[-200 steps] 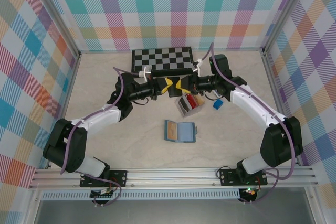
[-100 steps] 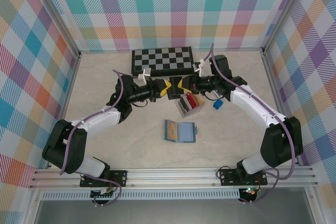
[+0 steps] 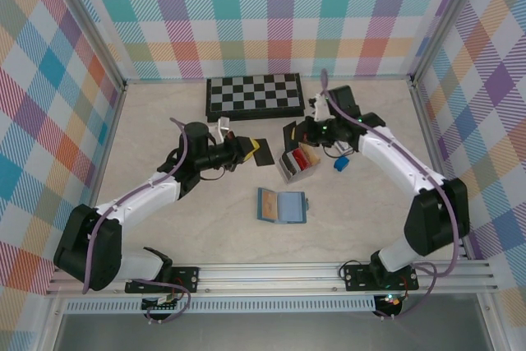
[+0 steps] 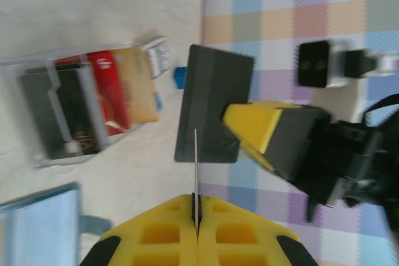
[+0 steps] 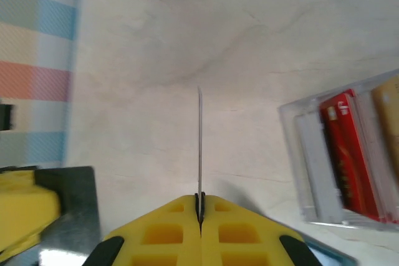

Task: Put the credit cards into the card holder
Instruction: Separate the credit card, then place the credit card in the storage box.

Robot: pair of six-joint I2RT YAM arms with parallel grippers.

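Observation:
The teal card holder [image 3: 281, 205] lies open on the table, nearer the arm bases than both grippers, and its corner [image 4: 37, 228] shows in the left wrist view. Red and tan credit cards [image 3: 304, 157] stand in a clear grey box [image 3: 289, 172]; I also see the cards [image 4: 121, 91] from the left wrist and a red one [image 5: 346, 154] from the right wrist. My left gripper [image 3: 249, 151] is shut on a thin dark card [image 4: 195, 160], left of the box. My right gripper [image 3: 297, 134] is shut on another dark card [image 5: 199, 141], just above the box.
A folded chessboard [image 3: 255, 94] lies at the back of the table. A small blue object [image 3: 339, 164] sits right of the box. Checked walls close in the left, right and far sides.
The two grippers were tip to tip at the middle. They have drawn apart, each keeping a dark card; the left arm pulled back leftward, the right shifted slightly right.

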